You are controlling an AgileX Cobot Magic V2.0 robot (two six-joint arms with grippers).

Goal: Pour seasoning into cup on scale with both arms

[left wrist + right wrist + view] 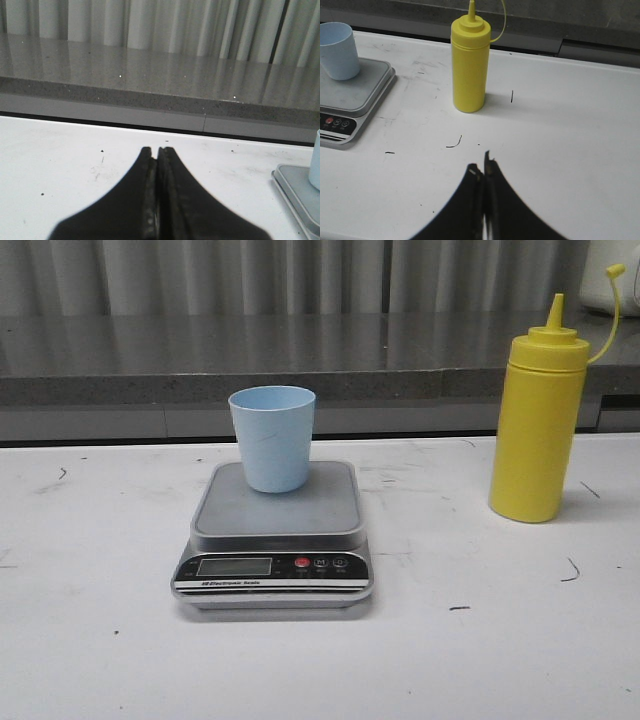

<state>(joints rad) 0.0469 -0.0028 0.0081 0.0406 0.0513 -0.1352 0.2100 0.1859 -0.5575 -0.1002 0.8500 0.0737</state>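
Note:
A pale blue cup (272, 438) stands upright on the silver-grey scale (275, 532) in the middle of the white table. The yellow seasoning bottle (537, 425) stands upright to the right of the scale, its tethered cap (614, 272) hanging off and the nozzle bare. Neither arm shows in the front view. My left gripper (156, 150) is shut and empty above bare table, with the scale's corner (299, 192) and the cup's edge (316, 162) off to one side. My right gripper (483, 167) is shut and empty, short of the bottle (469, 65), with the cup (339, 50) and scale (351, 102) further off.
A grey stone ledge (300, 360) runs along the back of the table, with pale curtain folds (300, 270) behind it. Dark scuff marks (570, 570) dot the white tabletop (100, 640).

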